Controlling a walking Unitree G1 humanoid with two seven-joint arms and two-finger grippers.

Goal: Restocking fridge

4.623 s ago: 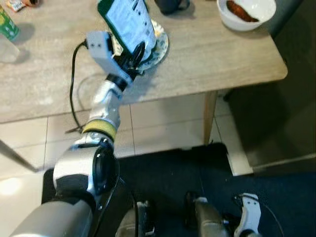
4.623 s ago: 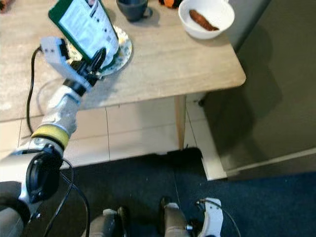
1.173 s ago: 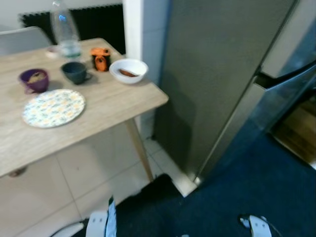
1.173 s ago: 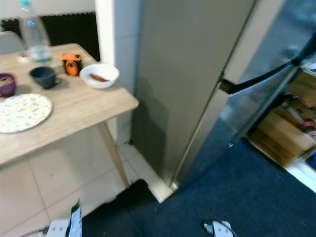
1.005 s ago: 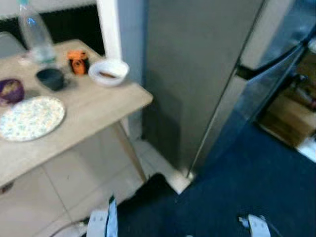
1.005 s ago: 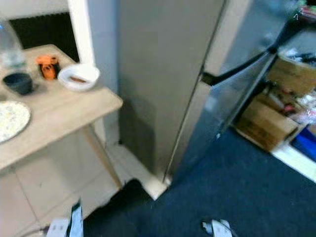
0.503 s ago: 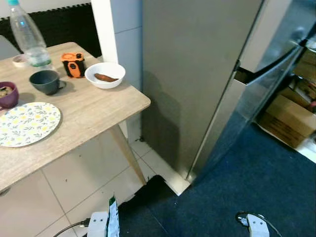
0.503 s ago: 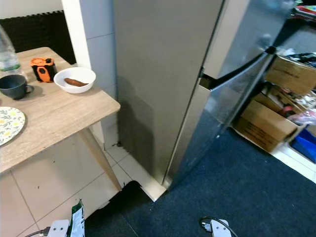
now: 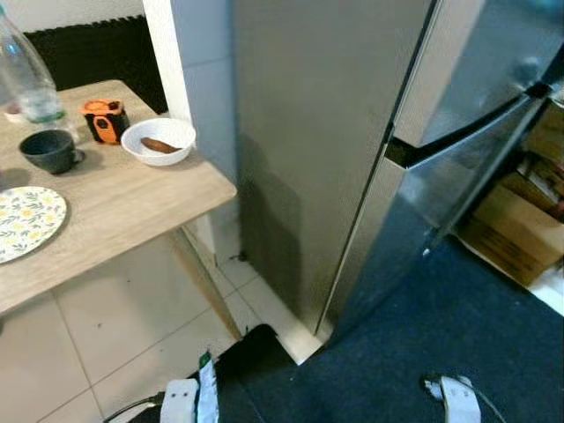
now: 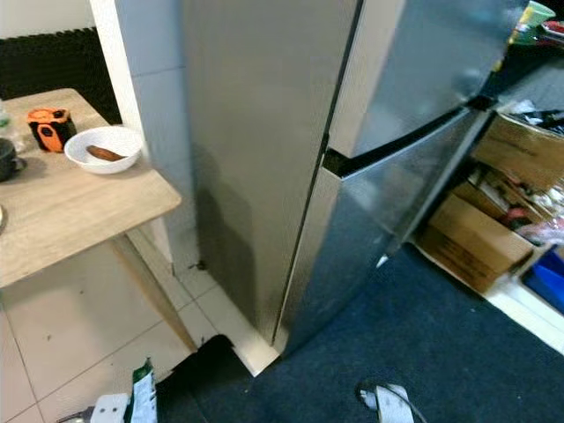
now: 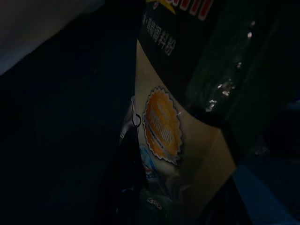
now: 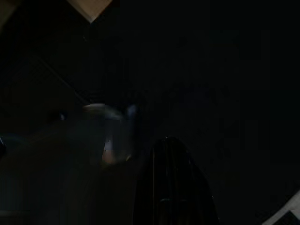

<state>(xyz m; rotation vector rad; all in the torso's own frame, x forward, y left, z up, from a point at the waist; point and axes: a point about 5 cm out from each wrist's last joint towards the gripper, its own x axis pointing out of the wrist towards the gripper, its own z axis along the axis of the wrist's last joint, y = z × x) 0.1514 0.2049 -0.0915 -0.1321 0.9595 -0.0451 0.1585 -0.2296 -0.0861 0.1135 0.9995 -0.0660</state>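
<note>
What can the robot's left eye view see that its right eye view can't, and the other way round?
Left eye view: a flowered plate and a clear bottle on the table. Right eye view: a green cup up high and a blue bin down by the floor. Shared: the steel fridge, its doors shut, the white bowl, and the green packet the robot carries.

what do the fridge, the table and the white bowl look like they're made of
Fridge: brushed stainless steel, or a steel-look skin, going by the grey satin sheen and soft reflections on its doors.
Table: pale wood or a wood-look laminate; grain streaks show and the finish is matte.
Bowl: probably glazed ceramic, being smooth, white and slightly glossy, though plastic can't be ruled out.
</note>
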